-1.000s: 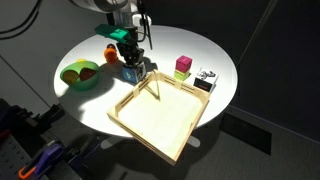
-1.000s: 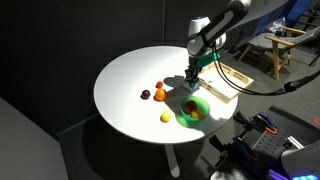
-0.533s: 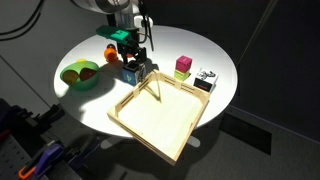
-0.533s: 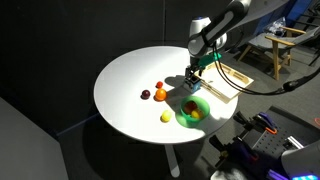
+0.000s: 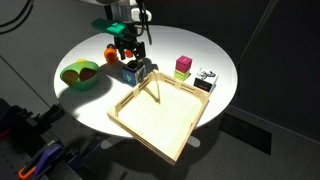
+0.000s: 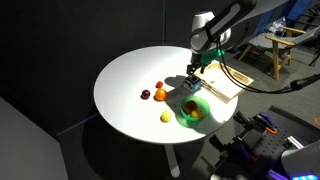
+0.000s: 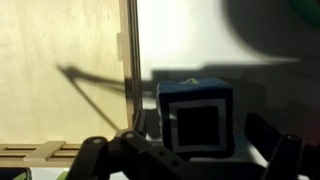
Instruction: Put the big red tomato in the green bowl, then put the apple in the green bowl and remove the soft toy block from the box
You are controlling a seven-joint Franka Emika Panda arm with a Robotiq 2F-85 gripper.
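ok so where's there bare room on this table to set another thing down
Inside the box is bare wood. The widest free stretch of table lies beyond the small fruits, away from the green bowl. It is crowded between bowl and box, where the tool hangs over the soft toy block.

Table (image 6: pixel 120 75): one, round and white.
Box (image 5: pixel 160 120): one, light wood.
Green bowl (image 6: pixel 204 113): one.
Blocks: four, namely the soft toy block (image 5: pixel 134 71), a pink block on a green block (image 5: pixel 183 66) and a black-and-white block (image 5: pixel 205 79).
Loose fruit: four, namely a dark red fruit (image 6: pixel 146 96), small red fruit (image 6: pixel 158 85), orange fruit (image 6: pixel 160 95) and yellow fruit (image 6: pixel 166 117).
Fruit in the bowl: two that I can count, namely the big red tomato and a yellow fruit beside it.
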